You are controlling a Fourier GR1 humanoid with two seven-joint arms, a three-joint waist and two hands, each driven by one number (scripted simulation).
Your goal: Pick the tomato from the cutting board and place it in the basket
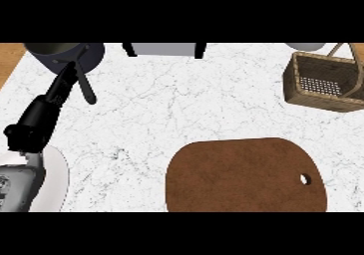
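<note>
Surface: white marble-veined counter [177, 99], with a strip of wooden floor showing past its left edge.
Cutting board: brown wooden cutting board with rounded corners [243, 174], lying flat at the counter's near edge, right of centre; a small round hole [305, 179] sits close to its right side.
Basket: brown woven wicker basket [302, 92] with an arched handle [354, 64], at the counter's far right corner, well apart from the board.
Tomato: not to be seen on the board, in the basket or on the counter; where it lies cannot be told.
Left hand: black left hand [37, 119] over the counter's left edge, fingers [63, 82] straight and close together, pointing toward the far left corner, holding nothing; its grey forearm [15, 189] comes in at the near left corner.
Right hand: outside the view.
Pot: dark round metal pot [63, 52] at the far left corner, its black handle [85, 87] slanting toward the near edge, just beside the left fingertips.
Plate: white round plate [59, 179] at the near left corner, partly under the forearm.
Far edge: pale grey object with black legs [162, 49], cut off by the view.
</note>
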